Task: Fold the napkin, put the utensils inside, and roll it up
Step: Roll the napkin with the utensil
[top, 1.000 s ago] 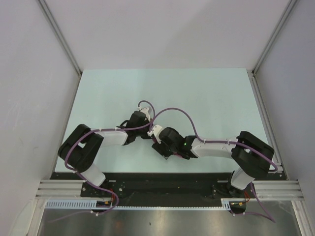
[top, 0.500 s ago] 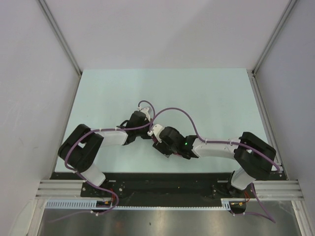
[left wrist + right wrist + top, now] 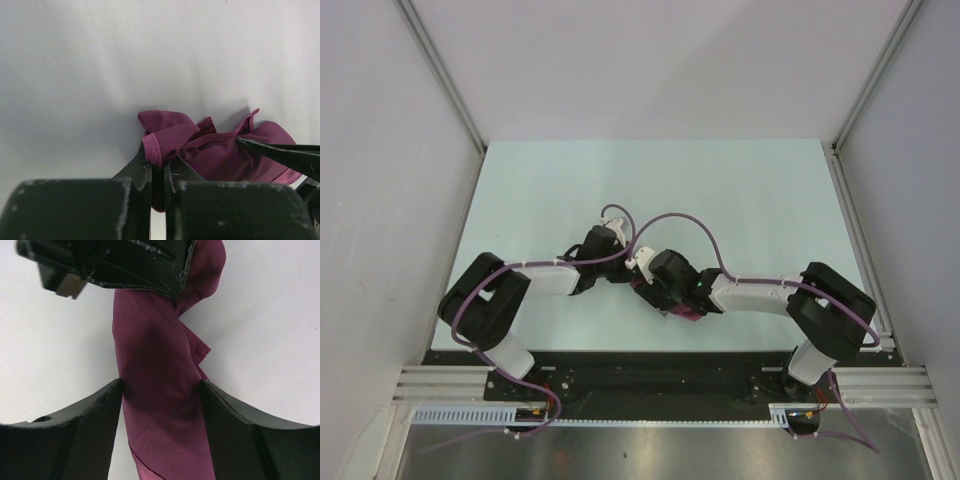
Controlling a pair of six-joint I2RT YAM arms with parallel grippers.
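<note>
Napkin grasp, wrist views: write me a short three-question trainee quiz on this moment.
1. True or false: the left pincer is shut on a fold of the thin, creased magenta-purple cloth napkin.
2. In the right wrist view, the napkin lies: A) between the fingers of the right pincer, touching both; B) beside them, untouched; C) out of view.
3. Fill in: the small gold-bowled, dark-handled spoon is ___ in every view.
Key: 1 true; 2 A; 3 unseen.

Pale green table, bunched magenta napkin
</note>
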